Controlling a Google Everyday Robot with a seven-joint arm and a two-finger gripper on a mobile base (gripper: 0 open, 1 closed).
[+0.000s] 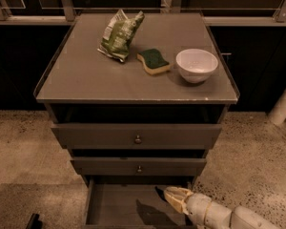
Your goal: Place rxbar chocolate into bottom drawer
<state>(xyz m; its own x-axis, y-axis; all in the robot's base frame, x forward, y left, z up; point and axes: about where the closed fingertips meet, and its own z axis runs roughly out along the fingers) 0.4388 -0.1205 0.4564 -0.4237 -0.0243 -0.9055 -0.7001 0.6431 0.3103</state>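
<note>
The bottom drawer [112, 206] is pulled open at the foot of the grey cabinet, and its plain grey floor shows. My gripper [170, 196] comes in from the lower right and hangs over the drawer's right half, just below the middle drawer's front. Its cream fingers are closed together. A small dark sliver, the rxbar chocolate [158, 191], sticks out at their tip; most of it is hidden. The arm's shadow [150, 214] lies on the drawer floor under the gripper.
On the cabinet top [86, 80] lie a green snack bag [120, 35], a green-and-yellow sponge [153, 61] and a white bowl [196, 65]. The two upper drawers [137, 138] with round knobs are shut. Speckled floor lies on both sides.
</note>
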